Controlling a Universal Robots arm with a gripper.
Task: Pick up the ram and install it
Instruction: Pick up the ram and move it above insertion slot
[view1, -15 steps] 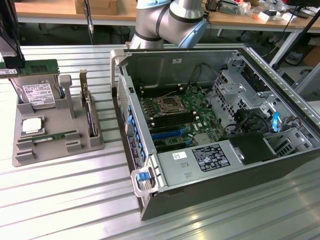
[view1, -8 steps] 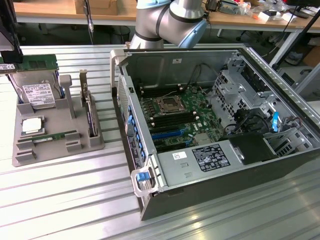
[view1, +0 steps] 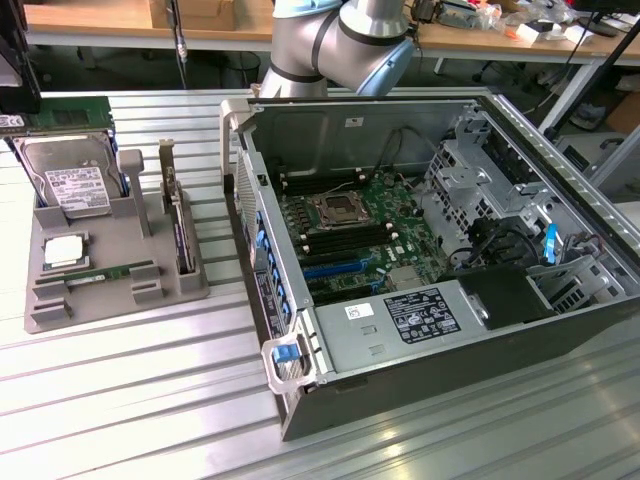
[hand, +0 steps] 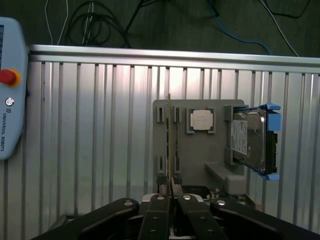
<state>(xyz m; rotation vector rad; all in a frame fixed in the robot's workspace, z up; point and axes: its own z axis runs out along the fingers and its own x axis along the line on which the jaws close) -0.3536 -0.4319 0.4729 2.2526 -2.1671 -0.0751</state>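
Gripper (hand: 170, 184) clenched shut | ram (hand: 169, 135) on edge in tray (hand: 200, 150) | pendant (hand: 9, 100) reads UNIVERSAL ROBOTS

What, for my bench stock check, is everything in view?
computer case: one, grey, open, exterior view's right
motherboard: one, green, inside the case
power supply: one, silver, case's near end
holder: one, grey, exterior view's left
hard drive: one, silver, standing in holder
processor chip: one, silver, flat on holder
expansion card: one, dark, upright in holder
spare ram stick: one, green, in a holder slot
held ram stick: one, green, seen edge-on
teach pendant: one, pale grey, by table's edge
table: one, ribbed silver
robot arm: one, grey, at the case's far side
gripper: one, black, shut on held ram stick
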